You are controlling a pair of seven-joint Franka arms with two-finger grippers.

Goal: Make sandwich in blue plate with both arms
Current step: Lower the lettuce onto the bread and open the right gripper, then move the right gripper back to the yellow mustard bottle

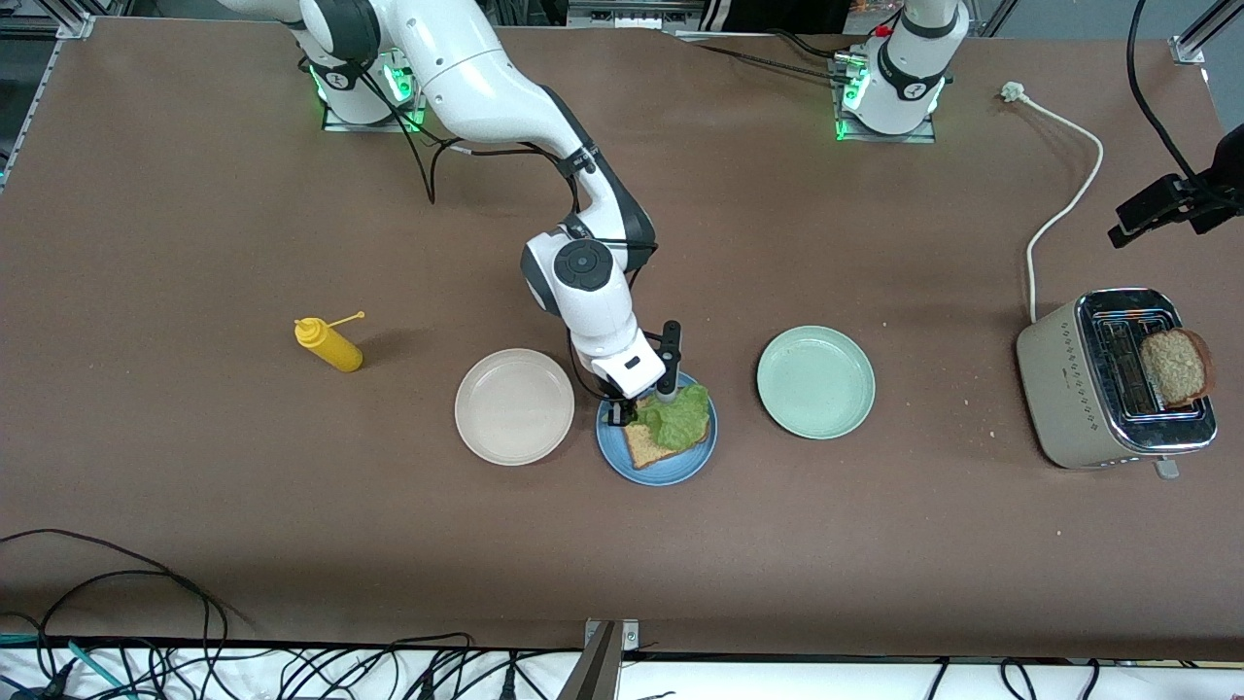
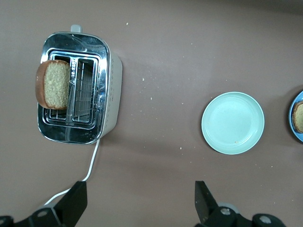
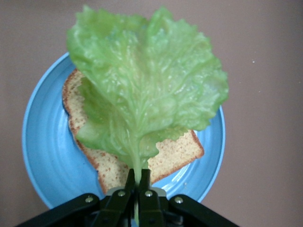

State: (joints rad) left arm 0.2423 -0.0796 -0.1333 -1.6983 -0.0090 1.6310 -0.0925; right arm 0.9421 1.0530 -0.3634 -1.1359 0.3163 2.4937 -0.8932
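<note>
Right tool (image 3: pixel 138 177) pinches the lettuce (image 3: pixel 147 80) over bread (image 3: pixel 165 156) on the blue plate (image 3: pixel 42 156), release next; left tool (image 2: pixel 142 203), open, waits above the surface near the toaster (image 2: pixel 78 94).

You have a brown table (image 1: pixel 194 486) carrying: yellow squeeze bottle (image 1: pixel 329 344) lying toward the right arm's end; beige-white plate (image 1: pixel 514 405); blue plate (image 1: pixel 657 457); pale green plate (image 1: pixel 815 381); toaster (image 1: pixel 1114 381) with white cord (image 1: pixel 1067 209); black cables (image 1: pixel 117 583).

Right arm's stretched out toward 5 o'clock from its base, right gripper (image 3: pixel 138 178) pointing down, fingers pinched tight. Left gripper (image 2: pixel 141 201) hangs wide open, waiting.
</note>
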